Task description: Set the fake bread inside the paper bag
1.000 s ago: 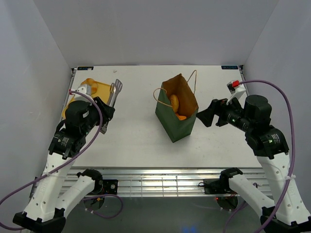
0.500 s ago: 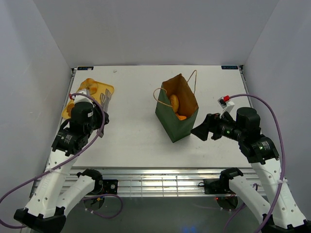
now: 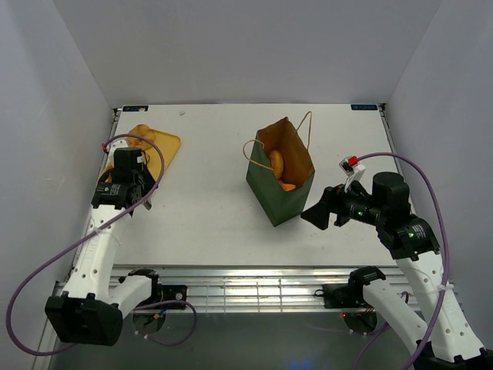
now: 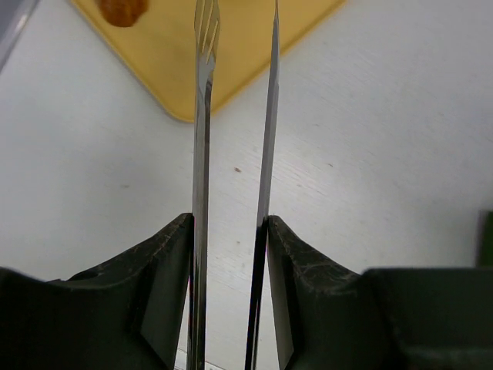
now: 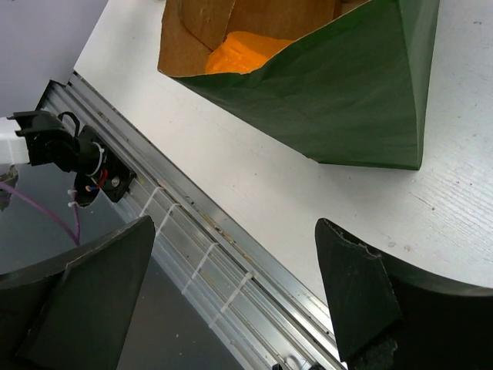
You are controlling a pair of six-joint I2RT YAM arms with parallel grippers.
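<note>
**Desk:** What lies nearest the arms' bases?

**Photographer:** The slotted metal rail (image 5: 192, 239) on the near edge of the white table (image 3: 208, 223). Just past it the right gripper (image 5: 235, 227) hovers above the tabletop, its fingers spread wide with nothing between them.

**Desk:** And the bag?

**Photographer:** The paper bag (image 5: 339, 92) stands upright to the left of that gripper and a little beyond it, near it but not touching. It is dark green outside and brown inside, and its mouth is open. Some of the fake bread is already in it. From above, a bagel (image 3: 275, 162) shows against an inner wall, with an orange piece (image 5: 239, 50) lower down beside it. The thin string handles (image 3: 309, 127) arch off the rim.

**Desk:** The left side?

**Photographer:** The left gripper (image 4: 229, 231) is clamped on the metal tongs (image 4: 202, 116), one finger pressed against the outside of each arm. The two arms run almost parallel with a narrow gap between them, and they pinch nothing. Their tips reach over the near corner of the yellow tray (image 4: 254, 46). I cannot tell whether they touch it.

**Desk:** Anything left on that tray?

**Photographer:** One brown bread piece (image 4: 122, 8), cut off by the top edge of the wrist view, sits left of the tips and clear of them. The tray lies at the far left of the table, well apart from the bag.
</note>
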